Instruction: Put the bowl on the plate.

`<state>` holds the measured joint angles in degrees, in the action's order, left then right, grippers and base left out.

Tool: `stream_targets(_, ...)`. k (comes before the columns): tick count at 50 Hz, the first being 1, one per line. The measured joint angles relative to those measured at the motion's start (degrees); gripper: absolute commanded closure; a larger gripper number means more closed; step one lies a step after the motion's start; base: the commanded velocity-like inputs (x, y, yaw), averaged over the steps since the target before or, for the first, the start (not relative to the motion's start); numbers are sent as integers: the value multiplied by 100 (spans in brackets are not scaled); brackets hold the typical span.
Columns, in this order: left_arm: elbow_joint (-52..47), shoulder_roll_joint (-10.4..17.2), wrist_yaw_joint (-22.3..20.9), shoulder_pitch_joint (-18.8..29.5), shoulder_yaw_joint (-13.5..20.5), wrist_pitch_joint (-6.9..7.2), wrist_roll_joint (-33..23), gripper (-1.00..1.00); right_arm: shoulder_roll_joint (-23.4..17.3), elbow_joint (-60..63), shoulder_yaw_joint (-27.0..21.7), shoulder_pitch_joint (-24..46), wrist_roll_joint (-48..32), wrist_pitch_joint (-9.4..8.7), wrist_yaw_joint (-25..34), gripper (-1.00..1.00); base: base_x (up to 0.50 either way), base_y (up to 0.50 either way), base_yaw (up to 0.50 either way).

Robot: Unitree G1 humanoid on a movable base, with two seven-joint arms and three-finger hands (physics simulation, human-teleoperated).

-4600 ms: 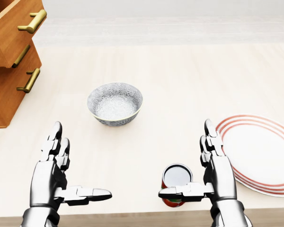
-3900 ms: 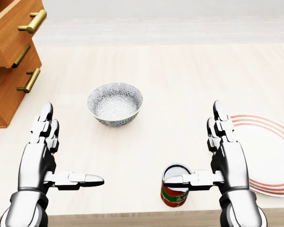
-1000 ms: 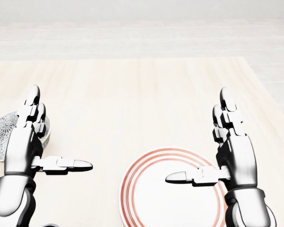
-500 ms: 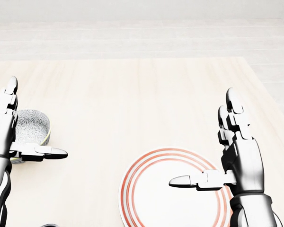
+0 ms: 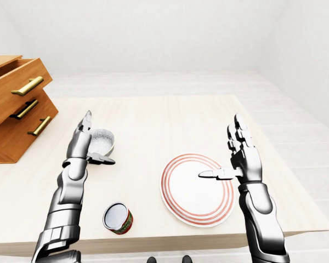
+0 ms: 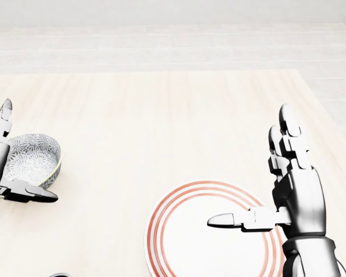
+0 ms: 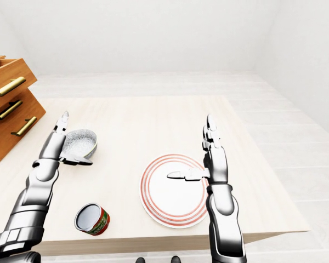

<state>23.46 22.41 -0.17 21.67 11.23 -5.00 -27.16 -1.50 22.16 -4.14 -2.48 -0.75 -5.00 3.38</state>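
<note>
The bowl [image 6: 32, 158] stands upright on the bench [image 6: 161, 109], directly to the right of my left hand [image 5: 81, 147]. It lies in the angle between that hand's raised fingers [image 6: 4, 109] and its outstretched thumb [image 6: 34, 193]. The thumb runs along the bowl's lower side in the head view. I cannot tell whether the palm or the thumb touches the bowl's wall. My left hand is released: fingers straight and pointing up, thumb stretched out to the right, nothing grasped.

My right hand [image 6: 297, 196] is likewise released and empty, fingers upright and thumb [image 6: 230, 220] pointing left. The plate [image 6: 190, 248], white with red rings at its rim, lies flat on the bench under that thumb and to the left of the palm. The right hand stands above the plate's right rim. The plate carries nothing. Bowl and plate are well apart, with bare bench between them.

A tin can [image 5: 118, 218] with a red label stands upright to the right of my left forearm in the left-eye view, near the bench's lower edge. A wooden drawer unit [image 5: 16, 109] with brass handles stands well to the left of my left hand, its upper drawer pulled out.
</note>
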Motion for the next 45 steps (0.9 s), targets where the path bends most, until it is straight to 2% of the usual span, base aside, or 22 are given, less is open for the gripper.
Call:
stream_targets(17, 517, 289, 315, 28, -46, 0, -1100, -100, 7, 2, -4, 12, 8, 0, -14, -100, 0, 0, 0)
stream_targets(45, 388, 353, 335, -3, -117, 0, -2232, -100, 33, -174, 38, -73, 56, 0, -31, -100, 0, 0, 0)
